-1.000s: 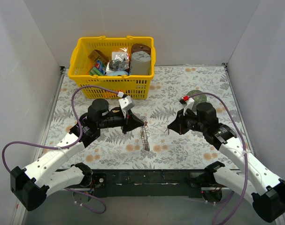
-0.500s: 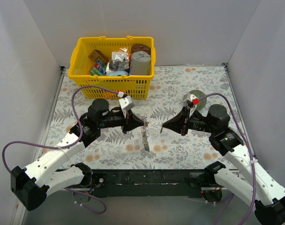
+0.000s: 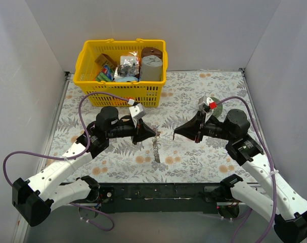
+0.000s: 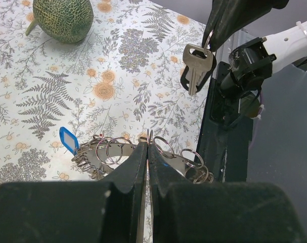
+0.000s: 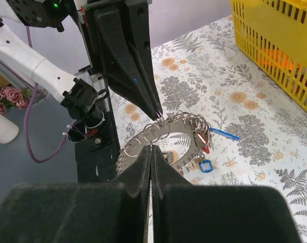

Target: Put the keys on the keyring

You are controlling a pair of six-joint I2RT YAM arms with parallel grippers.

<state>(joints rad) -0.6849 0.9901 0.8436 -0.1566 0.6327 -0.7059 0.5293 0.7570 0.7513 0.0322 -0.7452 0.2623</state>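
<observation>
The keyring, a flat toothed silver ring hung with several small split rings, hangs from my left gripper, which is shut on one split ring at its top. In the top view it dangles edge-on below the left gripper. A blue tag, a blue-headed key and a red piece hang on it. My right gripper is shut on a plain silver key, held in the air a short gap right of the keyring. In the right wrist view, its fingertips point at the keyring.
A yellow basket full of items stands at the back left, and its wall shows in the right wrist view. A round green melon lies behind the right arm and shows in the left wrist view. The table's dark front edge lies below both grippers.
My right gripper has risen and tilted up to point level at the left gripper, carrying the key close to the keyring. The left gripper and keyring have hardly moved.
</observation>
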